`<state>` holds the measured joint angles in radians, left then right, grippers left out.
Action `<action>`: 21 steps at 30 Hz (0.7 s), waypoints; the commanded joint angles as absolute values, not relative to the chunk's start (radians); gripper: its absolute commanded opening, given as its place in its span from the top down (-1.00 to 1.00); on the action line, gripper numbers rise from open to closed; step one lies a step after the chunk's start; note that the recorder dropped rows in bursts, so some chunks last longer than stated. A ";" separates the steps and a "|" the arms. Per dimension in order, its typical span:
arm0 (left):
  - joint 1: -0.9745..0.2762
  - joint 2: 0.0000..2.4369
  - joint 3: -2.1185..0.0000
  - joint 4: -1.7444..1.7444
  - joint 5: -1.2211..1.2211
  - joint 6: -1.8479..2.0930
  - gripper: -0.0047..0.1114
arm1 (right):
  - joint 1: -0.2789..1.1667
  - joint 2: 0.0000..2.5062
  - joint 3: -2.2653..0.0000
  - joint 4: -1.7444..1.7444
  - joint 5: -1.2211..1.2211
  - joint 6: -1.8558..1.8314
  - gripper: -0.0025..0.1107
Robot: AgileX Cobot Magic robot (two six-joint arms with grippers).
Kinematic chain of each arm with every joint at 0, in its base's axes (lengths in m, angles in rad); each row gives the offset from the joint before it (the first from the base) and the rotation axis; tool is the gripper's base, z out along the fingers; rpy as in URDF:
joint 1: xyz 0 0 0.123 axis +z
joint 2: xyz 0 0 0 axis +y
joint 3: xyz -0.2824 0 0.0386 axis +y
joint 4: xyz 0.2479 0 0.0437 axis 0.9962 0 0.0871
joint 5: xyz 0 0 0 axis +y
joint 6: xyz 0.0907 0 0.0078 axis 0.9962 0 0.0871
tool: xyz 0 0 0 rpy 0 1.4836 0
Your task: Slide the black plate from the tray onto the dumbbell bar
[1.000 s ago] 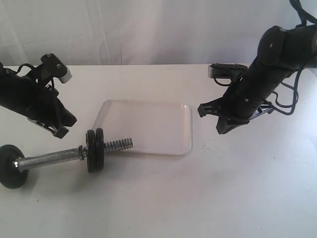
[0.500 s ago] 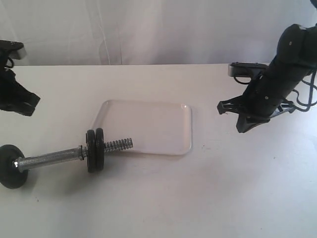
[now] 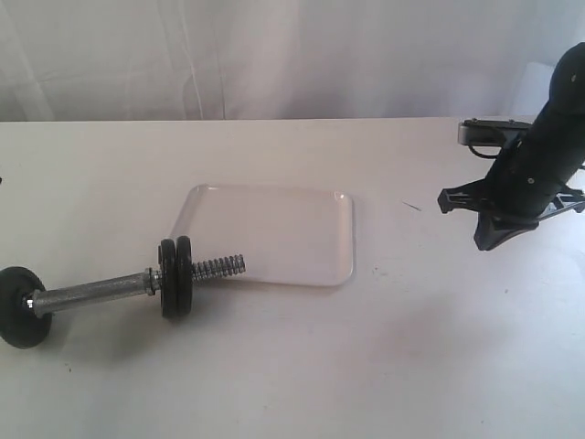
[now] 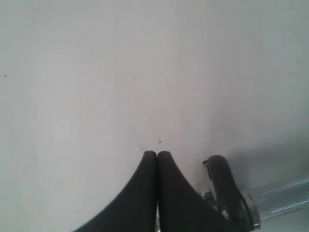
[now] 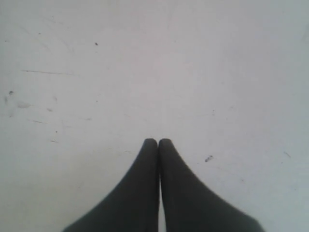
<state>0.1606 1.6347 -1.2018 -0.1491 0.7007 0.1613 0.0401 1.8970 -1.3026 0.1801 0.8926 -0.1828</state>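
Observation:
The clear tray (image 3: pixel 274 233) lies empty in the middle of the table. The chrome dumbbell bar (image 3: pixel 96 293) lies in front of the tray's left corner, its threaded end (image 3: pixel 219 267) over the tray's lip. Two black plates (image 3: pixel 175 277) sit side by side on the bar, and another black disc (image 3: pixel 18 306) is on its far left end. My right gripper (image 3: pixel 484 240) hangs shut and empty at the far right, over bare table (image 5: pixel 158 141). My left gripper (image 4: pixel 157 152) is shut and empty beside a black plate (image 4: pixel 223 181) and the bar (image 4: pixel 285 195); it is outside the exterior view.
A white curtain (image 3: pixel 292 55) backs the table. The table's surface (image 3: pixel 366 366) is white with a few small dark specks.
The left arm has pulled back to the left and left the exterior view. The right arm has moved further right, away from the tray. Dumbbell and tray have not moved.

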 commanded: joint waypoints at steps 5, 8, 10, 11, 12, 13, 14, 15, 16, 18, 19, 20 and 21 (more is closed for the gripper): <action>0.177 1.624 -1.207 -0.089 0.726 0.081 0.92 | 0.028 1.886 -1.304 0.165 0.890 -0.178 0.96; 0.177 1.624 -1.207 -0.086 0.738 0.078 0.92 | 0.028 1.879 -1.304 0.165 0.897 -0.178 0.96; 0.177 1.616 -1.207 -0.066 0.764 0.070 0.92 | 0.028 1.859 -1.304 0.163 0.914 -0.178 0.96; 0.177 1.608 -1.207 -0.053 0.774 0.055 0.92 | 0.028 1.847 -1.304 0.161 0.919 -0.178 0.96; 0.177 1.596 -1.207 -0.041 0.789 0.045 0.92 | 0.028 1.830 -1.304 0.157 0.927 -0.178 0.96; 0.177 1.588 -1.207 -0.035 0.800 0.039 0.92 | 0.028 1.811 -1.302 0.157 0.934 -0.178 0.96; 0.177 1.575 -1.207 -0.032 0.812 0.039 0.92 | 0.028 1.792 -1.300 0.157 0.942 -0.178 0.96; 0.177 1.560 -1.207 -0.024 0.829 0.039 0.92 | 0.028 1.771 -1.296 0.157 0.950 -0.178 0.96; 0.177 1.544 -1.207 -0.016 0.840 0.039 0.92 | 0.028 1.748 -1.288 0.157 0.950 -0.178 0.96; 0.177 1.505 -1.197 -0.006 0.845 0.060 0.92 | 0.028 1.704 -1.269 0.157 0.946 -0.178 0.96; 0.174 1.486 -1.187 -0.006 0.840 0.081 0.92 | 0.028 1.680 -1.261 0.154 0.944 -0.178 0.96; 0.174 1.466 -1.176 -0.008 0.830 0.087 0.92 | 0.028 1.660 -1.255 0.152 0.944 -0.178 0.96; 0.174 1.436 -1.155 -0.010 0.813 0.087 0.92 | 0.028 1.634 -1.243 0.144 0.948 -0.178 0.96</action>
<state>0.1728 1.4995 -1.1879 -0.0058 0.8120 0.0710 0.0330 1.6928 -1.2676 0.1598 0.9406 -0.1828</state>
